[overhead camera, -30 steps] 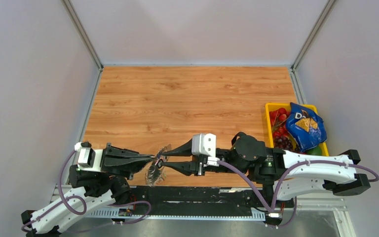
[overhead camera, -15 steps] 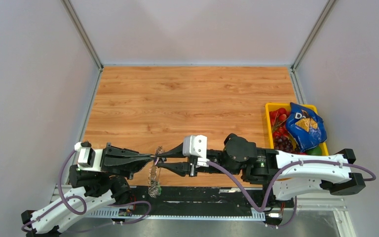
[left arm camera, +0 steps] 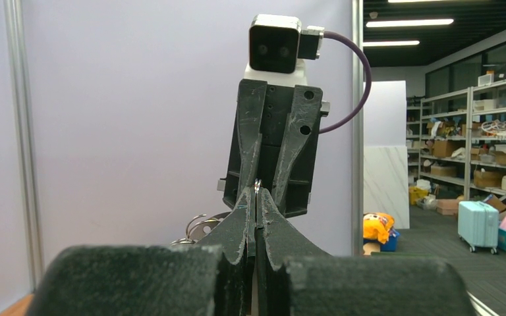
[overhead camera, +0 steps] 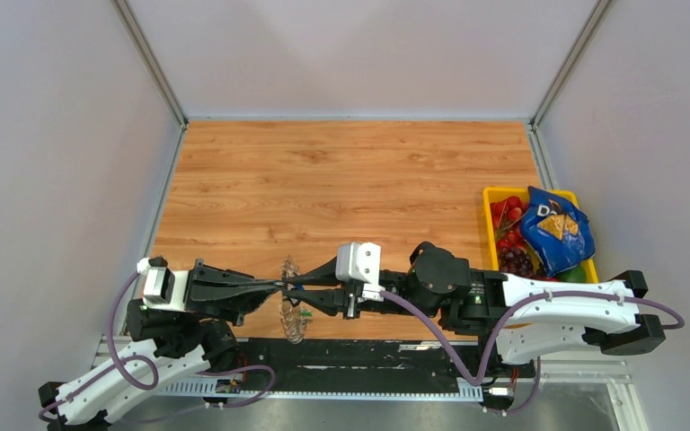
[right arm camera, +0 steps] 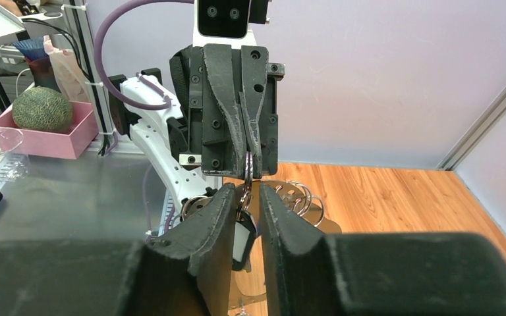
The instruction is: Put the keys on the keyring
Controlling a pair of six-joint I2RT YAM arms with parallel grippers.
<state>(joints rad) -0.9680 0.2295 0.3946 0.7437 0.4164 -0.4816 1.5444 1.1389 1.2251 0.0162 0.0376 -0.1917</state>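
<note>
The keyring (overhead camera: pixel 291 314) hangs between both gripper tips near the table's front edge, a silver loop fringed with small rings. My left gripper (overhead camera: pixel 278 287) is shut on its thin wire, which sticks up from the closed tips in the left wrist view (left arm camera: pixel 257 186). My right gripper (overhead camera: pixel 300 293) faces it tip to tip. In the right wrist view its jaws (right arm camera: pixel 248 192) stand a little apart. A black key tag (right arm camera: pixel 240 237) with a white insert hangs from a small ring between them. More rings (right arm camera: pixel 298 194) fan out behind. No key blade shows clearly.
A yellow bin (overhead camera: pixel 494 193) with a blue chip bag (overhead camera: pixel 552 229) and fruit stands at the right edge. A black mat (overhead camera: pixel 368 355) runs along the near edge. A pink box (right arm camera: pixel 72 141) holding a melon sits beyond the table.
My right gripper has barely moved, but its fingers have narrowed. The hanging keyring has swung slightly. The left arm has stayed put.
</note>
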